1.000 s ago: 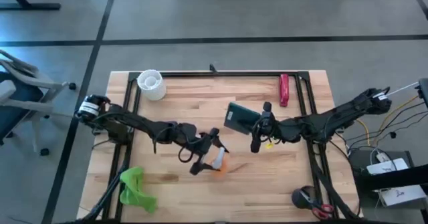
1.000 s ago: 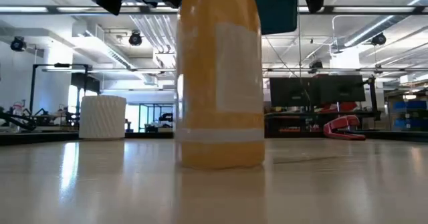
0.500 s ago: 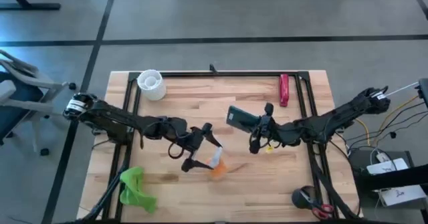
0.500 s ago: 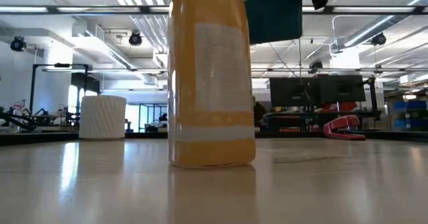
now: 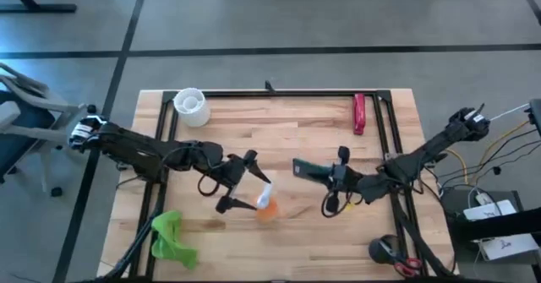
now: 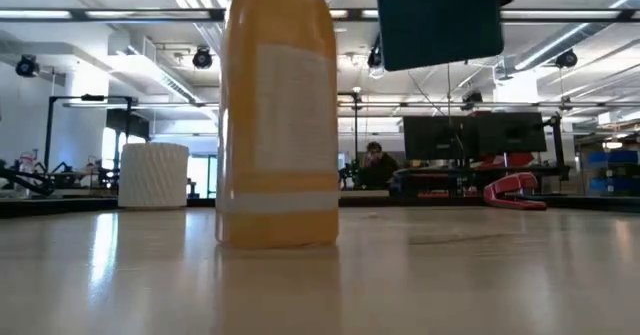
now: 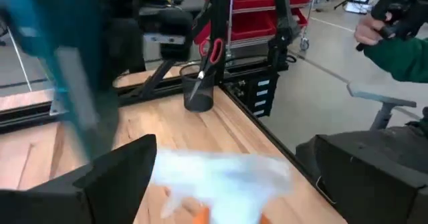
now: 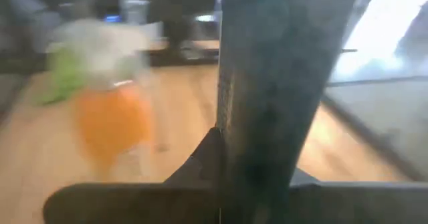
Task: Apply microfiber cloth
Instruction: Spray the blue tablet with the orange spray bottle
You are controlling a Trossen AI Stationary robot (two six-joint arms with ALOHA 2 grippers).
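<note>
**Q:** What lies nearest on the worktop [image 5: 338, 241]?

**A:** The microfiber cloth [image 5: 172, 237], bunched and wrinkled at the near-left corner. It is well apart from both grippers, and neither touches it.

**Q:** And toward the middle?

**A:** An orange bottle [image 5: 266, 207] with a white top stands upright, slightly nearer the near edge than the centre. The left gripper [image 5: 239, 182] sits just beside it on the left. Its fingers are spread wide and grasp nothing, with the bottle's top close to the fingertips. To the right of the bottle, the right gripper [image 5: 331, 175] is clamped on a dark teal slab [image 5: 309, 168]. The low view shows the slab held clear of the wood.

**Q:** At the far edge?

**A:** A white ribbed cup [image 5: 191, 106] stands at the far-left corner. A red tool [image 5: 359, 114] lies toward the far-right corner.
</note>
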